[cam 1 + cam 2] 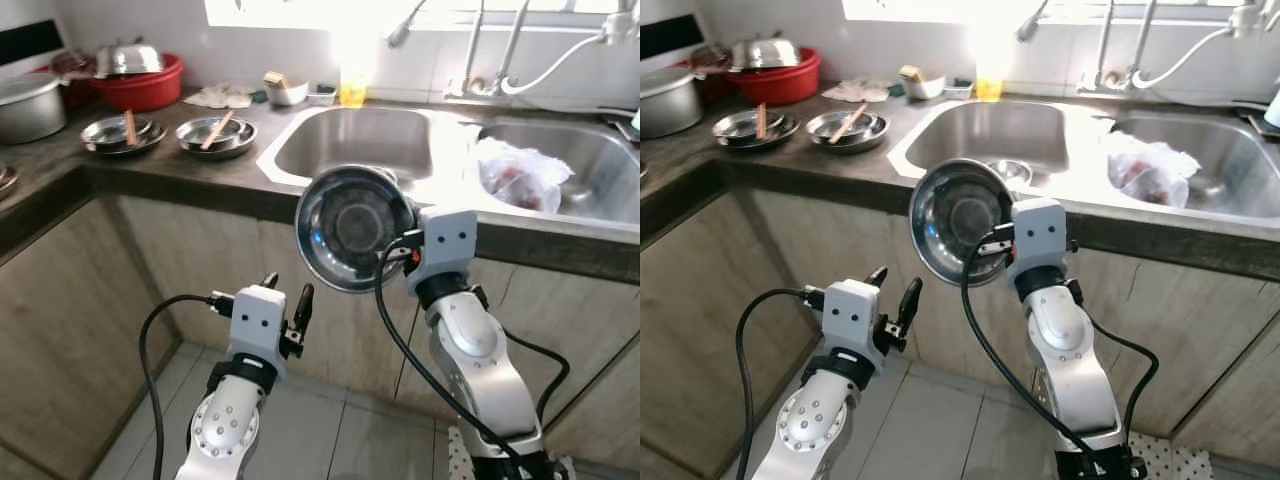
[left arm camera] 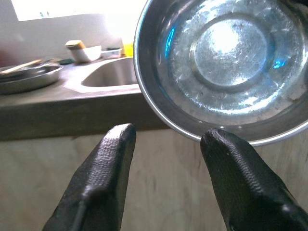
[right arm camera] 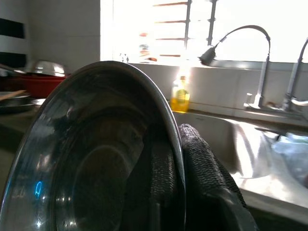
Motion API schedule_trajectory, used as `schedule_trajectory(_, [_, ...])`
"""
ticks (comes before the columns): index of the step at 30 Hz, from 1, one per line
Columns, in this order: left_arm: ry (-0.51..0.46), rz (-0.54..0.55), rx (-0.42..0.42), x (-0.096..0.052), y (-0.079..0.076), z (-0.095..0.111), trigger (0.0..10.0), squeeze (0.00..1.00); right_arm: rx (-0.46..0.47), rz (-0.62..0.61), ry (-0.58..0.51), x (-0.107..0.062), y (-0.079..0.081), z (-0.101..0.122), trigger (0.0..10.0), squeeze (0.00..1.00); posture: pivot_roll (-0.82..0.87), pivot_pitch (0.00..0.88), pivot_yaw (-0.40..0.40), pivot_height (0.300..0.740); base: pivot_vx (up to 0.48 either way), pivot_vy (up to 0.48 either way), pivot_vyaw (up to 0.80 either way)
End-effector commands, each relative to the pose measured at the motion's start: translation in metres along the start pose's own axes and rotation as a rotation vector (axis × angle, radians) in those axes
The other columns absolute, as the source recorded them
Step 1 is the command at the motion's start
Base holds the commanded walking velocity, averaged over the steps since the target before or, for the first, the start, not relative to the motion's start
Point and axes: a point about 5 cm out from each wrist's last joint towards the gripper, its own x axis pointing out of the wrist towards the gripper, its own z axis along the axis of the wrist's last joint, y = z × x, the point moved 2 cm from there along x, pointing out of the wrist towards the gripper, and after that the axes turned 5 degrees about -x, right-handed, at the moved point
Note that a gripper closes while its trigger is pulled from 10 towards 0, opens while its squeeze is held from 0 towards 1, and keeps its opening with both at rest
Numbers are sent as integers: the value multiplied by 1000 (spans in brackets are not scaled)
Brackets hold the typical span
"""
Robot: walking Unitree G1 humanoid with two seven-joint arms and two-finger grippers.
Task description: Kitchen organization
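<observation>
**Carrying the steel bowl to its place**

My right hand (image 1: 408, 255) pinches the rim of the steel bowl (image 1: 352, 227), held on edge in front of the sink (image 1: 352, 140). I judge the rim grip shallow, so I should move slowly and keep the bowl tilted. My left hand (image 1: 286, 300), fingers spread and holding nothing, hovers lower, beside the bowl. Left of the sink: two plates (image 1: 170, 132) with chopsticks; beyond it, a soap bottle (image 1: 352, 92).
</observation>
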Motion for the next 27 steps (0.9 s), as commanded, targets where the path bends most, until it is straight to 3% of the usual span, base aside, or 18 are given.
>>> schedule_trajectory(1, [-2, -13, -7, 0, -4, 1, 10000, 0, 0, -16, -28, 2, -4, 6, 10000, 0, 78, 50, -7, 740, 480, 0, 0])
schedule_trajectory(16, [-1, -17, -7, -1, -5, 0, 10000, 0, -2, -20, -44, 7, -7, 10, 10000, 0, 78, 40, -8, 740, 480, 0, 0])
schedule_trajectory(27, [0, -17, -4, 0, -4, 1, 10000, 0, -9, -59, -53, 16, -21, 13, 10000, 0, 82, 41, -9, 740, 472, 0, 0])
